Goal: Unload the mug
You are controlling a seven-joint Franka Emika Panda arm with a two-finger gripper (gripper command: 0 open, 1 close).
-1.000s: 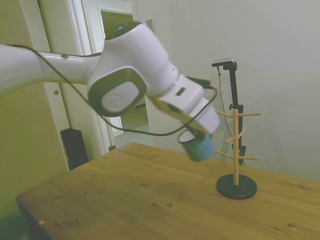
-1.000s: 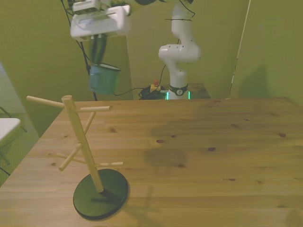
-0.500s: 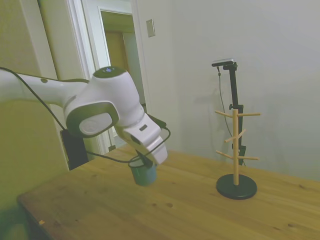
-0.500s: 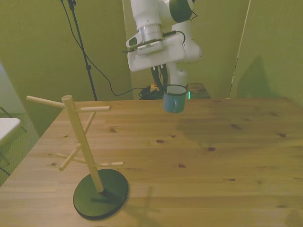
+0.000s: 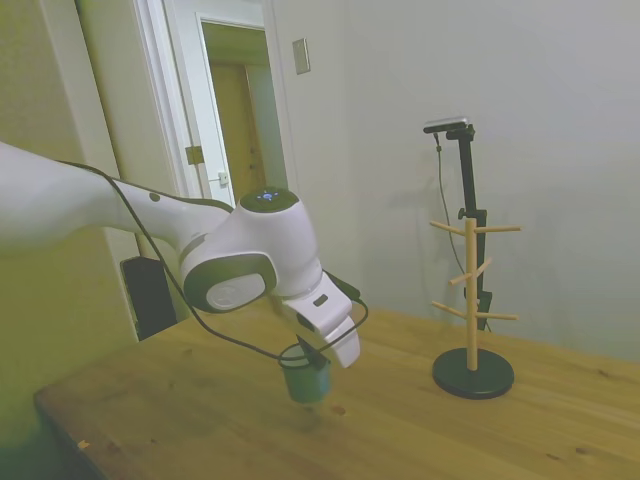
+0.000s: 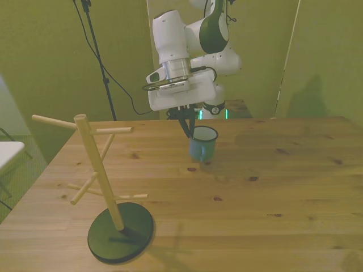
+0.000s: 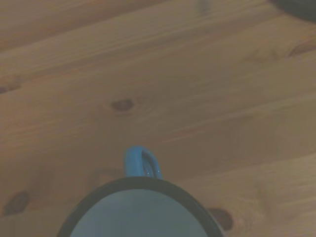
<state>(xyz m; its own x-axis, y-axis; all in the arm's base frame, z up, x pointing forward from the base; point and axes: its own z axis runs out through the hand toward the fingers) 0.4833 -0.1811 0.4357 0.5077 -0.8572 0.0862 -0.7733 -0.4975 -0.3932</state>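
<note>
Mug is off the rack, upright, at or just above the table mid-board, well apart from the rack. Gripper is clamped on its rim. Left, by my read: settle it, release, retreat.

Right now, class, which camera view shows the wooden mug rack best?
The front view: the wooden mug rack with its round black base stands close and whole, every peg bare. The side view shows the rack complete too, but smaller and farther off. The wrist view catches only a dark, blurred sliver, probably its base, at the picture's edge.
</note>
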